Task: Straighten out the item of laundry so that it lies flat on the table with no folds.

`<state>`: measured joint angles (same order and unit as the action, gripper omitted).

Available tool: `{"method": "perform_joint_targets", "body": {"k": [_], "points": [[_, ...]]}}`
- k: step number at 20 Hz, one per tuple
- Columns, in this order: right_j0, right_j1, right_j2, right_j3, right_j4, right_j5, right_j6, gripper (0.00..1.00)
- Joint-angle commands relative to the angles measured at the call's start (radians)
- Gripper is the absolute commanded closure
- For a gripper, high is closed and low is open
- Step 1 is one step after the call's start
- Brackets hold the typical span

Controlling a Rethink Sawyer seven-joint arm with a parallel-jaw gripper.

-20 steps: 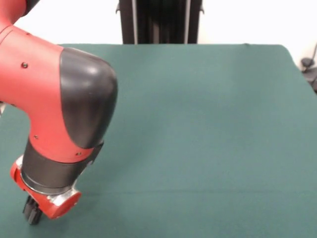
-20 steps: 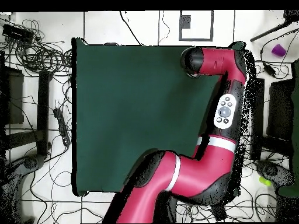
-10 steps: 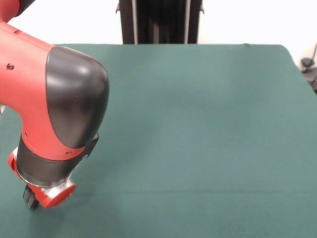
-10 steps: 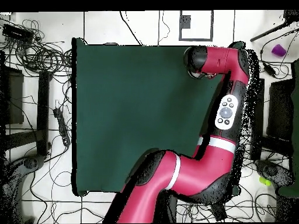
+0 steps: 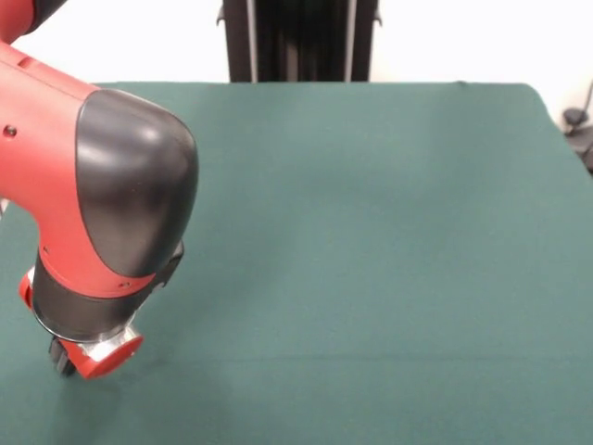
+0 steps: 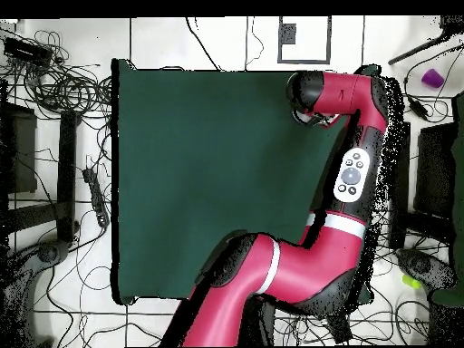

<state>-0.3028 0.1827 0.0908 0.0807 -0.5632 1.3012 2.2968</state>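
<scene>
The orange-tan towel shows in neither view; it is hidden or out of view. The table (image 5: pixel 371 232) is covered in plain dark green cloth and fills only the middle of the overhead view (image 6: pixel 199 181). My red and black arm reaches down at the left of the front view, its wrist low over the table's near left part. Only a small black bit of my gripper (image 5: pixel 63 360) shows under the wrist. In the overhead view the wrist (image 6: pixel 306 93) sits near the table's top right corner and covers the gripper.
The black pedestal (image 5: pixel 296 42) stands at the table's far side. Tangled cables (image 6: pixel 54 82) lie on the floor around the table. A small purple object (image 6: pixel 432 78) lies on the floor off the table's top right corner.
The wrist has shifted and sits a little farther from the front camera than a second ago. Nothing else has moved.
</scene>
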Motion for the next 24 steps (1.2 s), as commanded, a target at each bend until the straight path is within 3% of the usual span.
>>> {"method": "perform_joint_targets", "body": {"k": [1,8,14,24], "points": [[0.0,0.007,0.067,0.124,0.026,-0.049,-0.314,1.0],[-0.007,0.012,0.072,0.145,0.039,-0.159,-0.328,1.0],[-0.005,0.009,0.057,0.15,0.031,-0.182,-0.383,1.0],[-0.012,0.012,0.065,0.165,0.05,-0.236,-0.369,1.0]]}}
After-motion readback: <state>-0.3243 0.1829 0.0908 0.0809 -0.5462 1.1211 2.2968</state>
